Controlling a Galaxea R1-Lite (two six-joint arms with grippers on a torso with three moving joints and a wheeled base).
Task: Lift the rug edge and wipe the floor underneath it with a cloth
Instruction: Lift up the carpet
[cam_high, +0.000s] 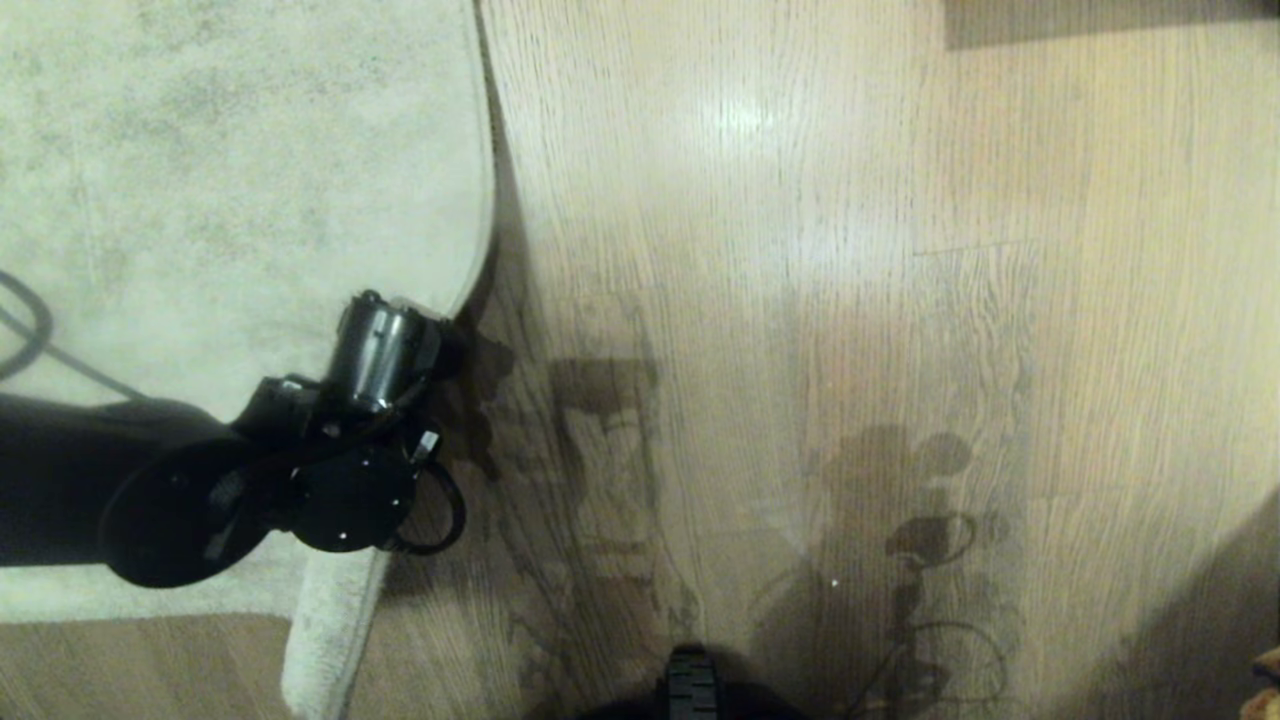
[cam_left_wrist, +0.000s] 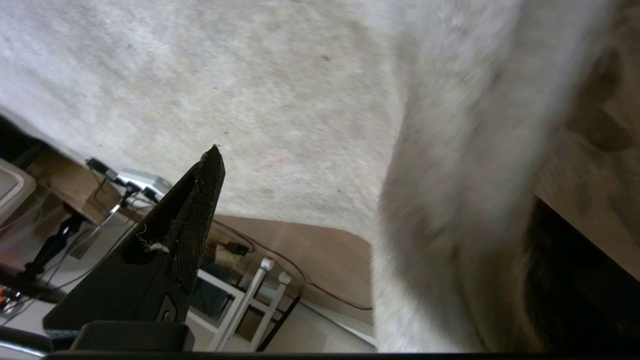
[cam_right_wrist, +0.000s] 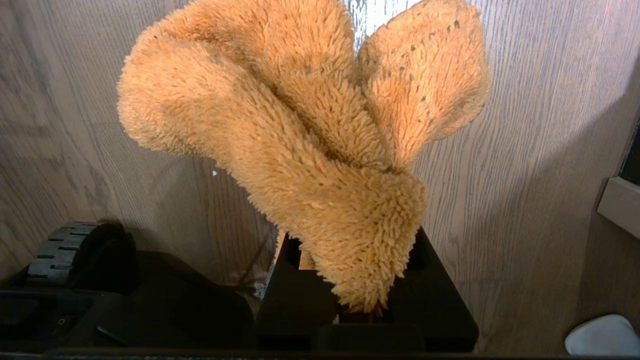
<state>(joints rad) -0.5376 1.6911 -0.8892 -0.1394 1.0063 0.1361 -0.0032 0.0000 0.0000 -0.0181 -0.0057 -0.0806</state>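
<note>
Nearby, wheel (cam_right_wrist: 75, 252) on floor (cam_right_wrist: 525, 150) beside cloth (cam_right_wrist: 300, 150).

Rug edge (cam_left_wrist: 450, 210) raised beside one finger (cam_left_wrist: 200, 210), jaws wide

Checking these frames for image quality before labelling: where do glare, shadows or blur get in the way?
Head view: a bright glare patch on the light brown wood-plank floor, and dark arm shadows below it. Left wrist view: the pale grey-beige rug edge is smeared out of focus close to the lens, while the left gripper's black finger is sharp. Right wrist view: the fluffy orange cloth is crisp and evenly lit.
</note>
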